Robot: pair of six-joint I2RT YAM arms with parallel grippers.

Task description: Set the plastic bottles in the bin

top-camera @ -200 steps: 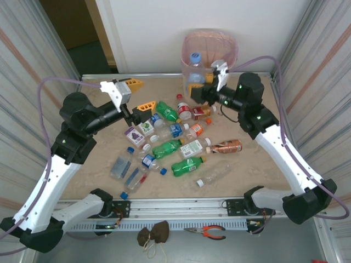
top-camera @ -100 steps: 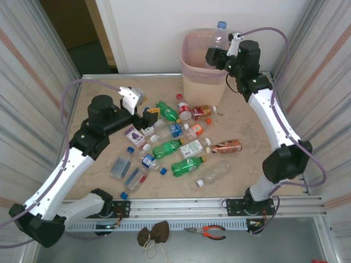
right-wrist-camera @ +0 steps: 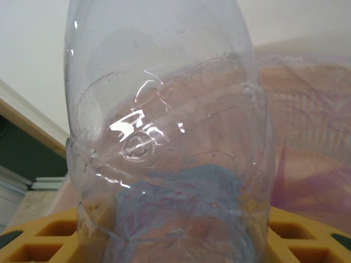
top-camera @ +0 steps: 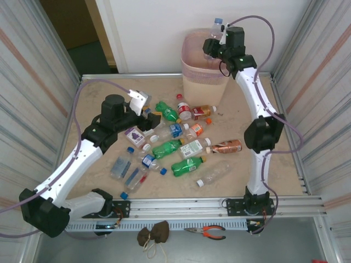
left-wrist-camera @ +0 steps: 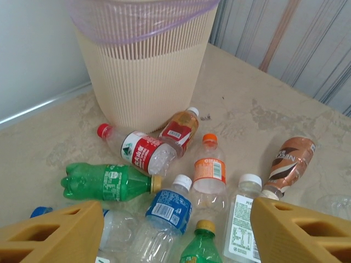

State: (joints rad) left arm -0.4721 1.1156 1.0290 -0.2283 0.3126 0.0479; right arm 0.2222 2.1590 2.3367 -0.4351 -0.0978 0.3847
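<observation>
since a second ago the right arm has swung across and slightly down at the bin (top-camera: 204, 82), and the left arm has reached in over the plastic bottles (top-camera: 175, 148) lying on the table (top-camera: 230, 118). right gripper (top-camera: 214, 48) is clamped on a clear bottle (top-camera: 215, 34), yellow pads either side of its lower body. the bottle stands near upright, blue cap up, long axis vertical, and looks to be over the bin's mouth. left gripper (left-wrist-camera: 175, 230) hangs open, nothing between the jaws, above the pile just in front of the bin. close ahead a green bottle (left-wrist-camera: 104, 182) lies flat, long axis left-right in the wrist view, cap pointing right. the bottles look empty, so probably light, thin-walled, easy to crush, slick. best taken across the body at the label, jaws square to the long axis, mild squeeze.
</observation>
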